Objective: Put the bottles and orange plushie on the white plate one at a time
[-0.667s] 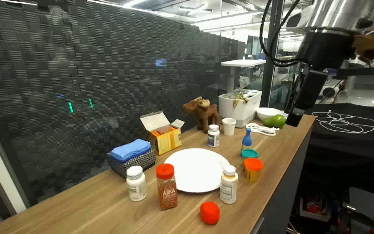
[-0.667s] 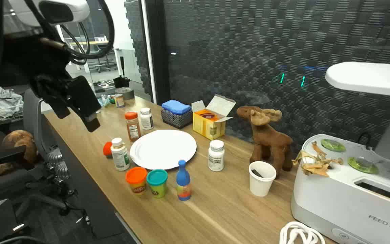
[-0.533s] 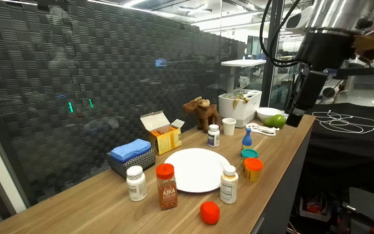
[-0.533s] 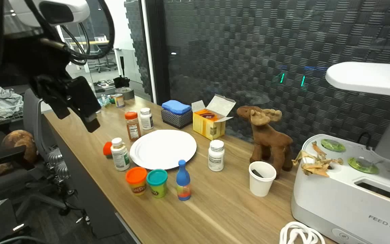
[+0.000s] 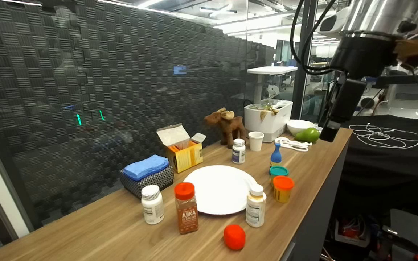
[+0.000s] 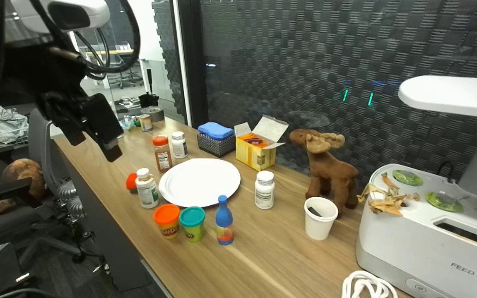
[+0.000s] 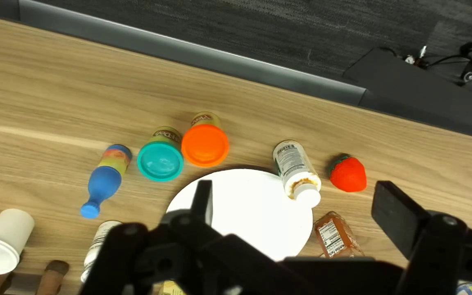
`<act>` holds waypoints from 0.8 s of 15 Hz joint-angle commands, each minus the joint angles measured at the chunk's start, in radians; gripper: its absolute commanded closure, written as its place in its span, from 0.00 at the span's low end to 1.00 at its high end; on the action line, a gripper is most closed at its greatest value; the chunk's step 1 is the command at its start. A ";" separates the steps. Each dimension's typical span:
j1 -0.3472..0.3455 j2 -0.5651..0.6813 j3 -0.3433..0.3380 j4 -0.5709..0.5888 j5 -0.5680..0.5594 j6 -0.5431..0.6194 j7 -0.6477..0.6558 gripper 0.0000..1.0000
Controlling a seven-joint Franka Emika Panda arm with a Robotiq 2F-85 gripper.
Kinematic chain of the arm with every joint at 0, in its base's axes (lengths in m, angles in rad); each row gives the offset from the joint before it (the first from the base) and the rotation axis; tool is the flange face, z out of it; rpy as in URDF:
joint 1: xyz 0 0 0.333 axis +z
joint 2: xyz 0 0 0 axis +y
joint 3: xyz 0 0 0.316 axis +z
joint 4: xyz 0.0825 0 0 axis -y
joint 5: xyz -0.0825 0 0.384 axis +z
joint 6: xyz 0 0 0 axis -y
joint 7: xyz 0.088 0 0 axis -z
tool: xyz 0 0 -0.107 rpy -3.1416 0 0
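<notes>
Clearly, the empty fingers (image 7: pixel 395 217) hung wide apart above the tabletop (image 7: pixel 76 102) — well below them, perhaps next, stood the white bottle (image 7: pixel 295 168) between white plate (image 7: pixel 256 217) and orange plushie (image 7: pixel 348 175), its long axis vertical.

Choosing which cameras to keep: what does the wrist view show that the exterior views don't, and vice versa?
Only the wrist view plainly shows the green leafy top of the round red-orange plushie. Only the exterior views show the boxy white planter and folded blue cloth. All share the black gripper, round white plate and tapered white cup.
</notes>
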 commanded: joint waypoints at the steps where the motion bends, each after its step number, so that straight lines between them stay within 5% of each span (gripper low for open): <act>1: -0.003 -0.001 0.003 0.002 0.002 -0.004 -0.001 0.00; 12: -0.055 0.453 -0.010 0.314 -0.067 0.100 -0.049 0.00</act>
